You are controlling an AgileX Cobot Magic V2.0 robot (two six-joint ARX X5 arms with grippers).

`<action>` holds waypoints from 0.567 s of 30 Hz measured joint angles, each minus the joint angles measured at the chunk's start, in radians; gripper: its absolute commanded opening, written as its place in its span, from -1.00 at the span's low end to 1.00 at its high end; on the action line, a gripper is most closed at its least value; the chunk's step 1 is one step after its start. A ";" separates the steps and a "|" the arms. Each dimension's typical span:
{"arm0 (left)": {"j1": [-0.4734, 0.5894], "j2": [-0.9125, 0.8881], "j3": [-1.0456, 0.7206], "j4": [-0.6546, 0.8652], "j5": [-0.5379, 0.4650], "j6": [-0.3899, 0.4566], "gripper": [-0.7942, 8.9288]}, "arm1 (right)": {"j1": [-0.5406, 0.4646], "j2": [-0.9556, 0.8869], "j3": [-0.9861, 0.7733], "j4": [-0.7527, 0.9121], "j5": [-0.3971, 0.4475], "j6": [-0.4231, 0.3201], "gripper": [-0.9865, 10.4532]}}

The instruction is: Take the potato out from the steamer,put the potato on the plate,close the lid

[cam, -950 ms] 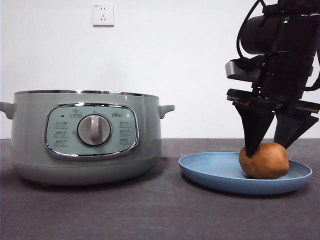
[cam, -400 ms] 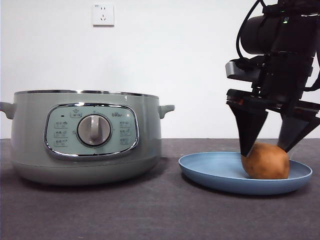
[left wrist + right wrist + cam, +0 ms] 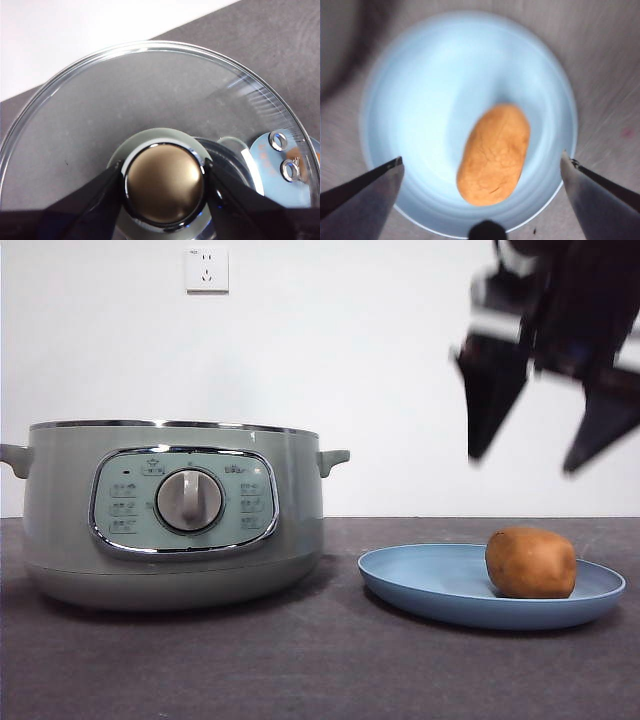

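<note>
Now your potato [image 3: 531, 562] rests on the plate [image 3: 420, 585]; right claw [image 3: 530, 455] hangs above, jaws apart, while left claw [image 3: 164, 181] clamps the lid [image 3: 150, 100] — steamer [image 3: 170, 510] uncovered.

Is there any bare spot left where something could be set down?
Yes: the table strip between the steamer and the plate, and the plate's half away from the potato. The right gripper hangs open above it.

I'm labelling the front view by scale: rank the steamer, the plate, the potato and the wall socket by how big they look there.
1. steamer
2. plate, nearly as wide, far shallower
3. potato
4. wall socket, though it sits farther back, so its true size is unsure
</note>
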 measured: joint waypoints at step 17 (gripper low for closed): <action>-0.027 0.005 -0.532 0.286 0.118 0.009 -0.85 | 0.000 -0.416 0.038 -0.074 0.004 0.023 0.11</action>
